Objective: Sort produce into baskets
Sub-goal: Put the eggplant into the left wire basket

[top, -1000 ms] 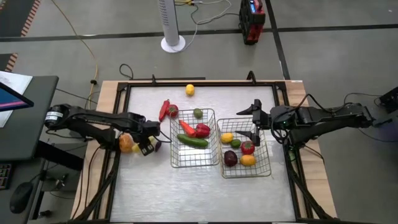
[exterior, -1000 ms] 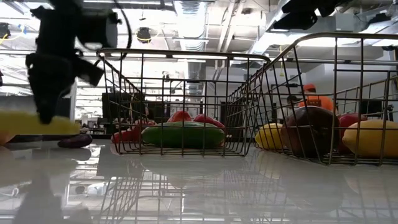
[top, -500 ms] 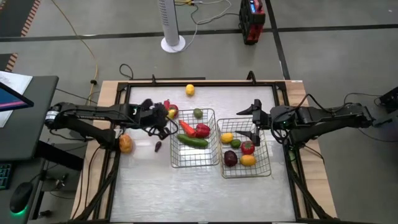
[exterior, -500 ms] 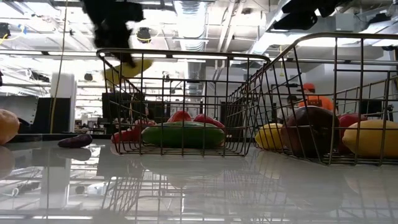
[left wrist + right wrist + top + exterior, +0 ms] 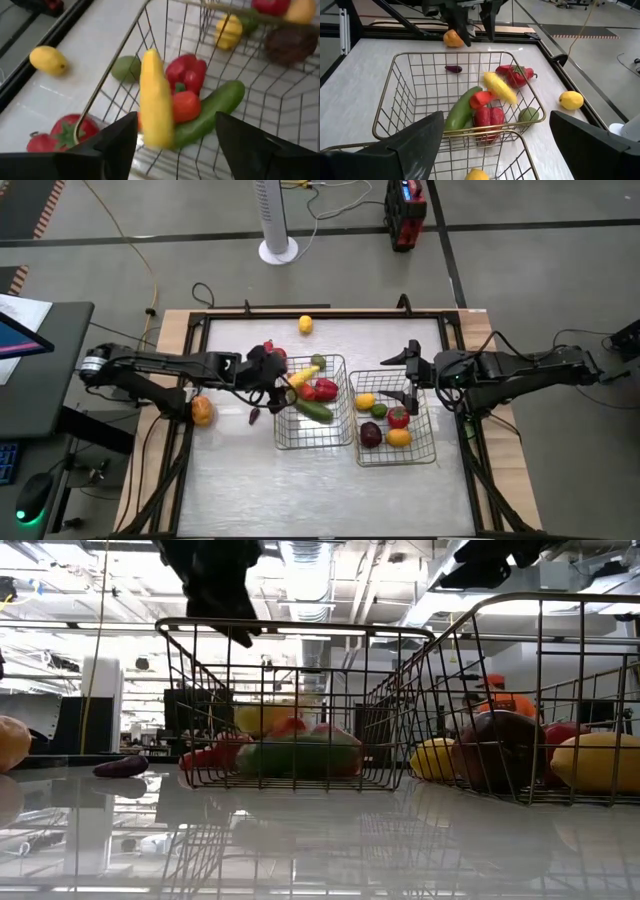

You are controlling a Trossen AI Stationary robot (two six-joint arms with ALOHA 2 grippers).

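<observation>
1. We see the left gripper (image 5: 281, 372), fingers spread, over the left basket (image 5: 311, 442); a yellow piece (image 5: 155, 103) drops inside.
2. The right gripper (image 5: 411, 375), fingers spread, hovers over the right basket (image 5: 395, 457).
3. Several pieces, among them an orange one (image 5: 203, 411) and a lemon (image 5: 305, 324), lie unsorted near the table's (image 5: 330, 495) left and far edges.

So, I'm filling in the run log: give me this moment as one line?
left gripper: open, over left basket | yellow produce: dropping in, unheld | right gripper: open, over right basket

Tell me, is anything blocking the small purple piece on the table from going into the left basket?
Only the left basket's near wire wall stands between it and the purple piece; lifted over the rim, nothing visible blocks it.
</observation>
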